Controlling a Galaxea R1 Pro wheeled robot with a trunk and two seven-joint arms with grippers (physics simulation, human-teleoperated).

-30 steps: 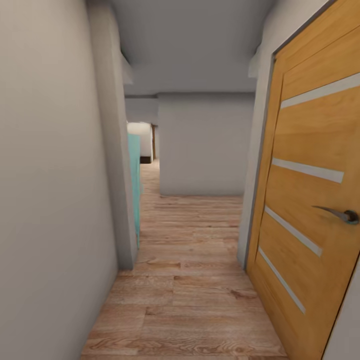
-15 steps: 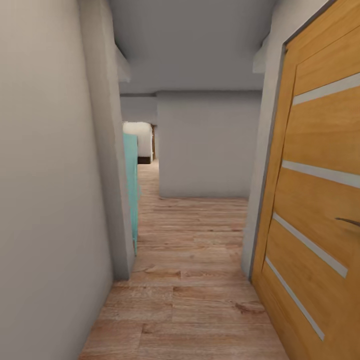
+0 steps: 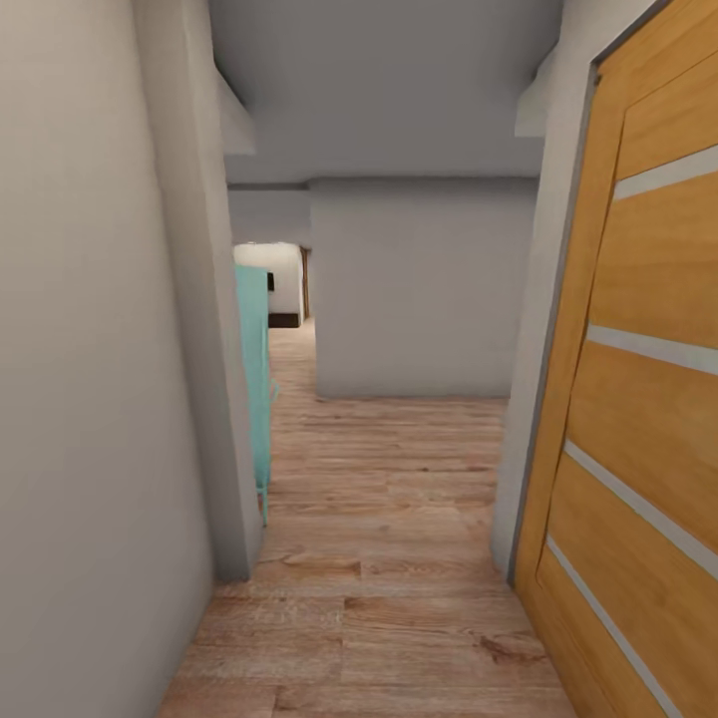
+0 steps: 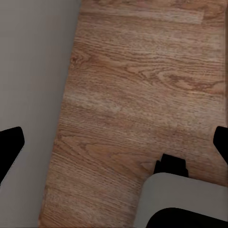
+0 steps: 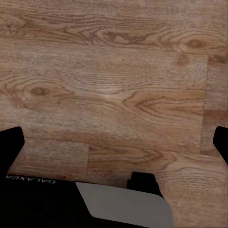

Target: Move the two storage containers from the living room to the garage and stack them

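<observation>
Left gripper: fingers spread wide, dark tips at opposite edges of the wrist view, nothing between them. Below it, wood-plank floor, a strip of grey wall alongside, and a pale part of the robot's own body.

Right gripper: fingers likewise released and empty, hanging over bare planks.

Head view: narrow hallway. Grey wall close on the left, ending in a corner. Wooden door with pale horizontal strips close on the right. A teal panel edges out past the left corner. Ahead, a grey wall block; left of it the passage runs on toward a lit opening.

No container in sight in any view; both hands carry nothing.

Judgement: transit step, the robot travelling to fetch a container. Next move calls for driving straight down the hallway, keeping clear of the left corner and the door, then bearing left round the block.
</observation>
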